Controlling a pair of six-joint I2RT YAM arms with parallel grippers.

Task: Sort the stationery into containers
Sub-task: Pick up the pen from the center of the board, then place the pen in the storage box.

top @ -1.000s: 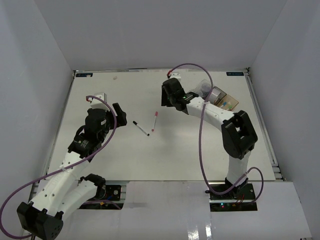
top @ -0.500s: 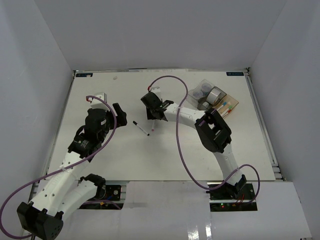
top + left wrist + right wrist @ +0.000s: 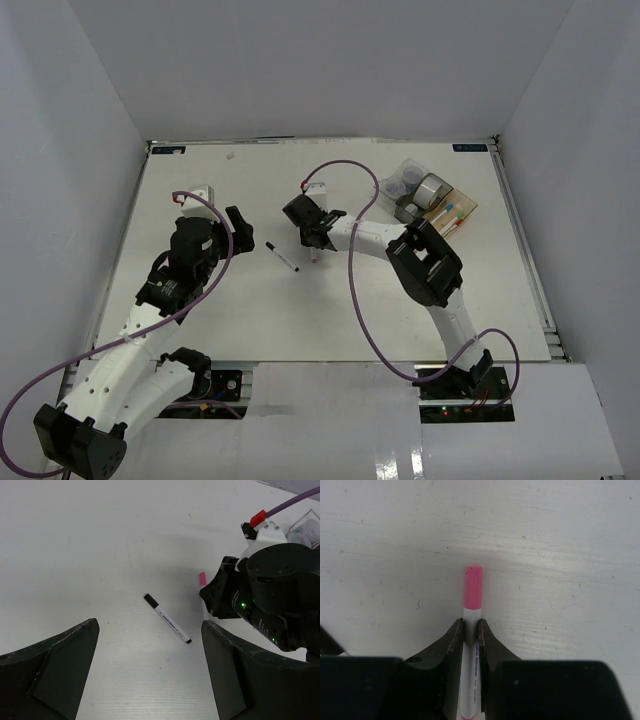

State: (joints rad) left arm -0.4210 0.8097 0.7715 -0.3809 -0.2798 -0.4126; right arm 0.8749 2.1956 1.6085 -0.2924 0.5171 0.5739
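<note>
R gripper (image 3: 471,626) is clamped on the pink-cap marker (image 3: 473,587), which lies mid-table, well apart from the bins (image 3: 462,212). The pinch looks narrow, so the marker may swing or slip at lifting. L gripper (image 3: 237,222) hangs wide apart, w/ nothing inside.

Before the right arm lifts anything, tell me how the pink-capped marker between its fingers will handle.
Probably stiff and light: the pink-capped marker is a thin straight tube. Its smooth round barrel may slip or swivel, since the fingers of the right gripper pinch only a narrow band behind the cap. If released on the flat table, it would likely roll.
</note>
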